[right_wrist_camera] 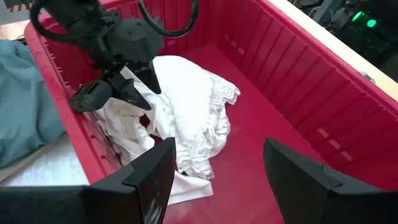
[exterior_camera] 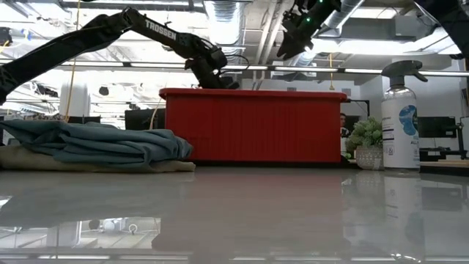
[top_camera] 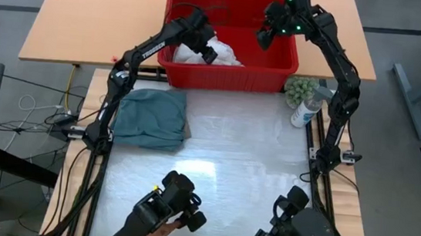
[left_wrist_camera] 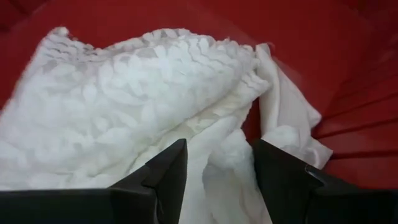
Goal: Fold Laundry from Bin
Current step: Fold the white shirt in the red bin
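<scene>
The red bin [top_camera: 234, 72] stands at the table's far edge. A white garment [top_camera: 218, 54] lies crumpled on its floor toward the left wall [right_wrist_camera: 186, 106]. My left gripper [left_wrist_camera: 217, 146] reaches down into the bin. It is open, its fingertips at the white garment's top with a ridge of cloth between them. My right gripper [right_wrist_camera: 217, 146] hovers open above the bin's right half [top_camera: 269, 32], holding nothing. A folded teal garment [top_camera: 152, 116] rests on a beige one [exterior_camera: 37, 161] on the table's left side. My left gripper comes at the white garment [left_wrist_camera: 124, 106] slanting down from the table's left. Its open fingers [right_wrist_camera: 93, 96] stand either side of a raised fold [left_wrist_camera: 217, 162]. I cannot tell whether the fingertips touch the cloth. The garment lies slack on the bin's floor.
A spray bottle [top_camera: 304, 110] and a small potted plant [top_camera: 300, 88] stand just right of the bin's near corner. Bare glossy table top [top_camera: 222, 162] spreads in front of the bin. Two more dark arm units [top_camera: 175, 207] [top_camera: 300, 233] sit at the near edge.
</scene>
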